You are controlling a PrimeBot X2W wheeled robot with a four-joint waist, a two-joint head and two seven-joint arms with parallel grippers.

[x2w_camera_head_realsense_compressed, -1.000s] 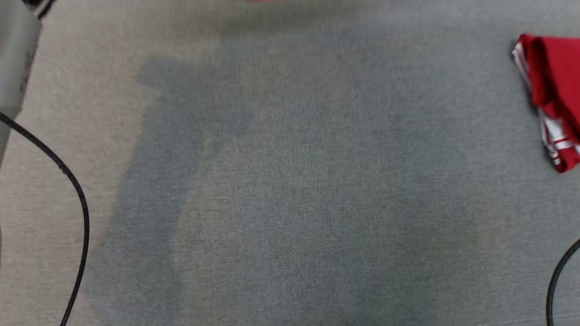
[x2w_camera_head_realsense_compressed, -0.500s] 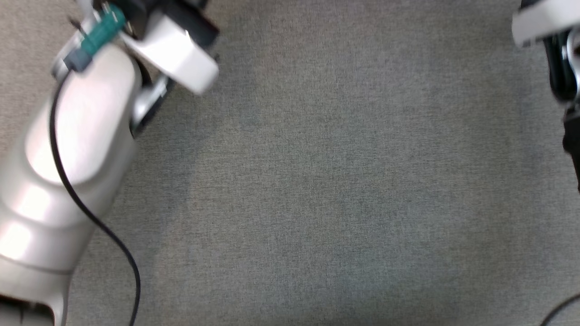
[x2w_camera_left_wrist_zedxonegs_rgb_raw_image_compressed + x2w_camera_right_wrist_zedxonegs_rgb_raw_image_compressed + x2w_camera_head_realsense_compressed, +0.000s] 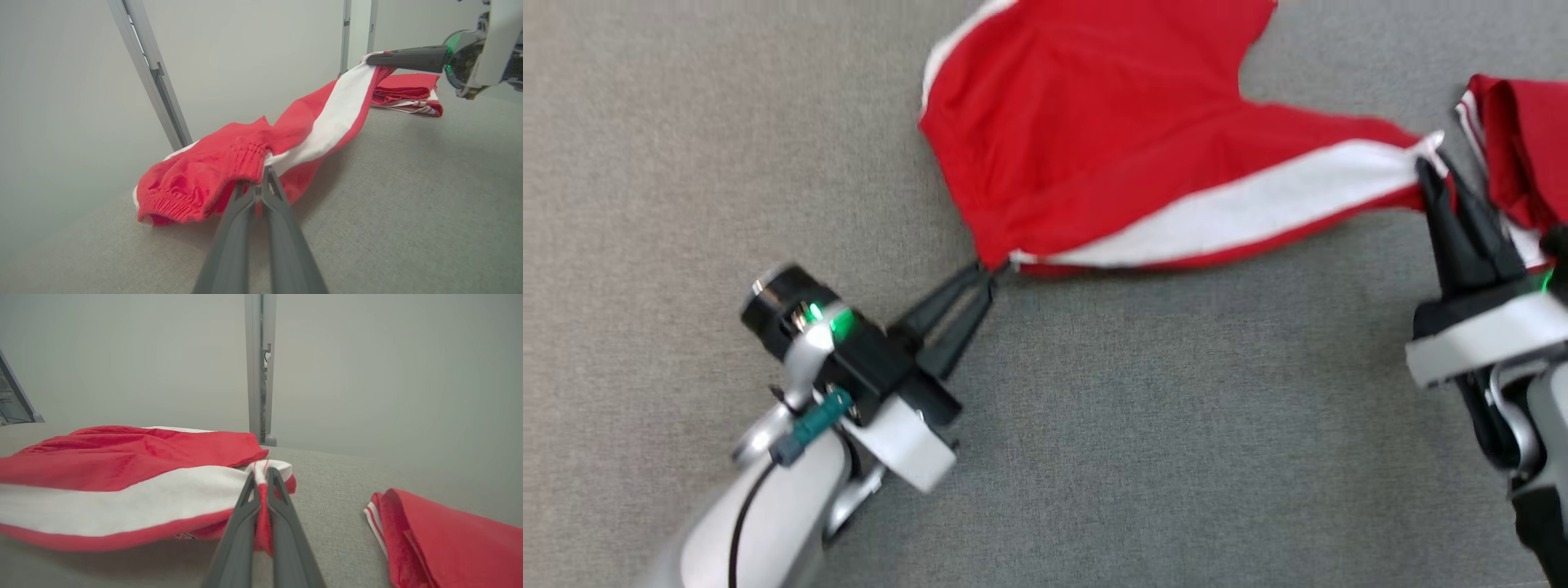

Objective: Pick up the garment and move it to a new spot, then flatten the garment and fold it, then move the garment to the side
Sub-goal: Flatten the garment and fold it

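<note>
Red-and-white garment point(image 3: 1094, 139) at 12 o'clock, far part resting on the grey surface point(image 3: 1143, 425). My left gripper point(image 3: 990, 276) pinches its 7 o'clock corner. My right gripper point(image 3: 1427, 171) pinches the striped 3 o'clock end. A folded red piece point(image 3: 1527, 147) lies just beyond.

Red garment point(image 3: 1094, 139), white side stripe

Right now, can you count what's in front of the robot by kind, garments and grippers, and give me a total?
Garments: 2 (held garment, folded garment)
Grippers: 2 (left gripper, right gripper, both shut on the held garment)
Total: 4
</note>
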